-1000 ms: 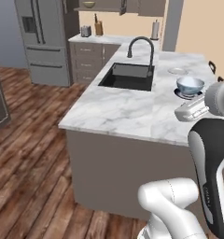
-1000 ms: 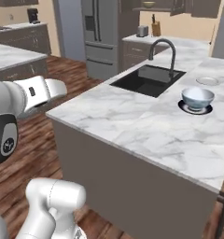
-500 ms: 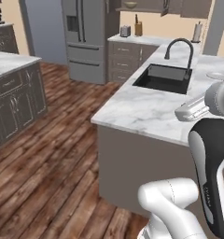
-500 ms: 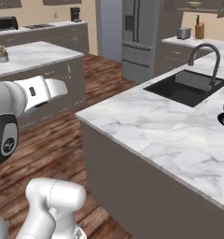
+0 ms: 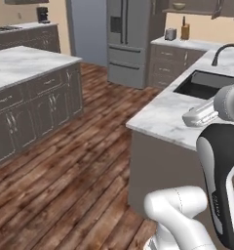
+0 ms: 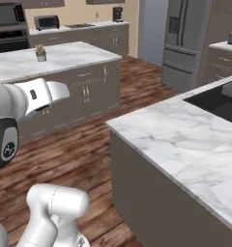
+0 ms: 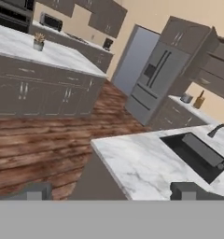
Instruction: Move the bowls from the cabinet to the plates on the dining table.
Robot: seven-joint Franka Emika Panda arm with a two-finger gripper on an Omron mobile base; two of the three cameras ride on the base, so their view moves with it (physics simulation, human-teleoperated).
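Observation:
The dining table (image 5: 163,114) (image 6: 176,140) (image 7: 137,163) is the white marble island to my right, with its black sink (image 5: 202,84) (image 7: 193,154) and arched faucet (image 5: 225,49). High at the back, a small olive-tan bowl (image 5: 179,6) rests on a shelf of the dark cabinet (image 7: 215,70), whose door stands ajar. My gripper (image 7: 111,192) hangs open short of the table's near corner, far from the cabinet, with nothing between its fingertips (image 7: 34,191). The plates are out of view.
A second marble counter (image 5: 21,63) (image 6: 55,58) over grey drawers stands to the left, with a small potted plant (image 6: 40,52) on it. A steel fridge (image 5: 131,39) (image 7: 153,77) stands at the back. Wooden floor (image 5: 65,171) runs between the two counters.
The whole picture has swung: the base moved, so the table slid to the right and the patterned bowl on its plate left the frame. The gripper stays open.

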